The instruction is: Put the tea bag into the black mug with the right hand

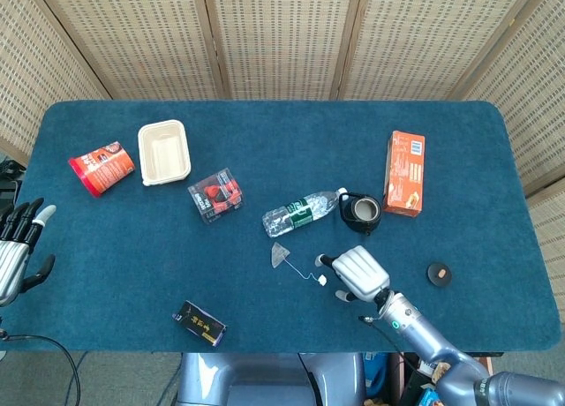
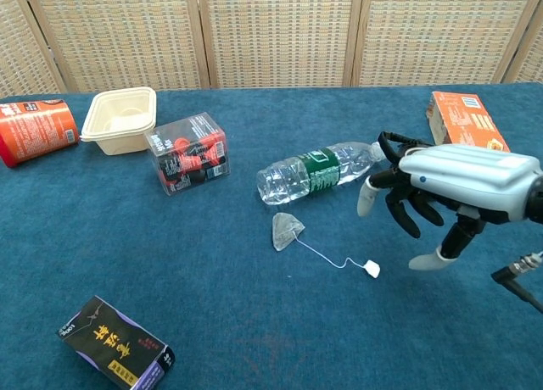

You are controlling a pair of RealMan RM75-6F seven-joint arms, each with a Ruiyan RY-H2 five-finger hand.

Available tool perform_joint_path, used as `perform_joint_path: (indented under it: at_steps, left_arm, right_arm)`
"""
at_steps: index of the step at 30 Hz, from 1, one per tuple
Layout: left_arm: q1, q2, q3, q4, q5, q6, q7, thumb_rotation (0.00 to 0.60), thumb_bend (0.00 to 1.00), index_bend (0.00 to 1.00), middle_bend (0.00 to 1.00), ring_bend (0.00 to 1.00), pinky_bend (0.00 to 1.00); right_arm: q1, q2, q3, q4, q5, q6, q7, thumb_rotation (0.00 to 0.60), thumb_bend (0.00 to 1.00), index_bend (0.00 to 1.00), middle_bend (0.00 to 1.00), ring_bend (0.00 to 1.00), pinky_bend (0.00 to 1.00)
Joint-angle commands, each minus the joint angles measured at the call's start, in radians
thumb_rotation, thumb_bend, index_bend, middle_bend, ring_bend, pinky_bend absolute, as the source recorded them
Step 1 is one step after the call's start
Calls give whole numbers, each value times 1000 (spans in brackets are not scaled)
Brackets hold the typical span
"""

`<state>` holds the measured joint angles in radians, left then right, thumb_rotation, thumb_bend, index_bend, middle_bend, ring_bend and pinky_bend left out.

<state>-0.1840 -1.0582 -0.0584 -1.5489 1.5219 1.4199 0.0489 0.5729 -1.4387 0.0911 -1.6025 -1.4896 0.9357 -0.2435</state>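
Tea bag (image 1: 281,255) lies flat on the blue bench (image 1: 265,132), just in front of a clear plastic bottle (image 1: 300,213) that lies on its side; its thin string runs off toward the robot's right and ends in a small white tag (image 1: 322,281). Right hand (image 1: 355,273) hovers low beside that tag with its fingers spread and pointing down, holding nothing; in the chest view the same hand (image 2: 450,182) partly covers the black mug (image 2: 392,144), so only the mug's handle and a bit of rim show there. From the head view the mug (image 1: 361,212) stands upright just beyond the hand, close to the bottle's cap end, with an orange carton (image 1: 404,173) right next to it. A small dark round piece (image 1: 438,274) lies on the cloth to the right of the hand.

Left hand (image 1: 16,247) sits at the left edge of the bench, fingers apart and empty. Further back on the left are a red cup (image 1: 102,168) on its side, a cream container (image 1: 164,151), and a clear box with red contents (image 1: 216,194). A black packet (image 1: 199,323) lies near the front edge.
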Motion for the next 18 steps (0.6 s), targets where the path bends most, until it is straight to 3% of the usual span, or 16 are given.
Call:
perform_joint_path:
  at_steps: [1,9,18]
  left_arm:
    - [-1,-3,1,1,0,-1,-1,600,441,0,0,0,0]
    - [-3,-9,2,12,-3,-2,-7,600,441,0,0,0,0]
    - [-4,-16,3,22,-8,-6,-17,600,441,0,0,0,0]
  right_arm:
    - [18,-24,2,27,21,-21,-20,600,366,399,740,753,946]
    - [44,-60,0,62,67,-48,-47,600,474,434,766,784,966]
    - [55,-82,-9,82,92,-51,-75,600,493,444,768,785,966]
